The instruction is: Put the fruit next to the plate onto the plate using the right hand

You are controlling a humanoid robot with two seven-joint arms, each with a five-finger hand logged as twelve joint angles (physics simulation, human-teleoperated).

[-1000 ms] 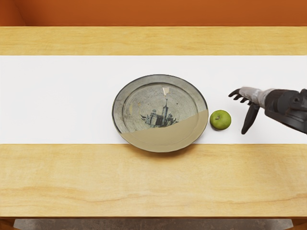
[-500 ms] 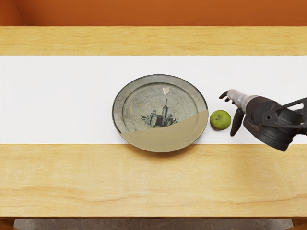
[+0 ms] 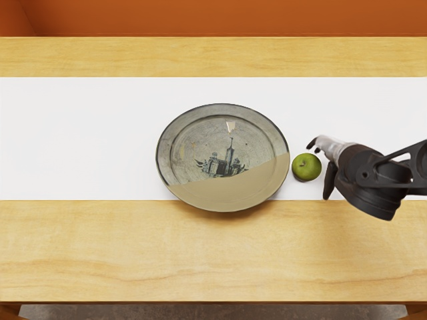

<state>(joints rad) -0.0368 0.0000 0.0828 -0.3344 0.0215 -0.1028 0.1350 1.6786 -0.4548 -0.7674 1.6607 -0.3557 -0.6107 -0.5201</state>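
One apple (image 3: 307, 167) sits between the plate (image 3: 175, 127) and the right hand (image 3: 329, 155), just beside the hand; we find fingers spread, holding nothing.

Bright, even, soft light from above, with only faint thin shadows hugging the lower rim of the plate (image 3: 175, 127) and the apple (image 3: 306, 167), at most a faint, dull sheen inside the plate, the white cloth (image 3: 80, 133) nearly washed out, and the render crisp throughout with straight table (image 3: 200, 253) edges.
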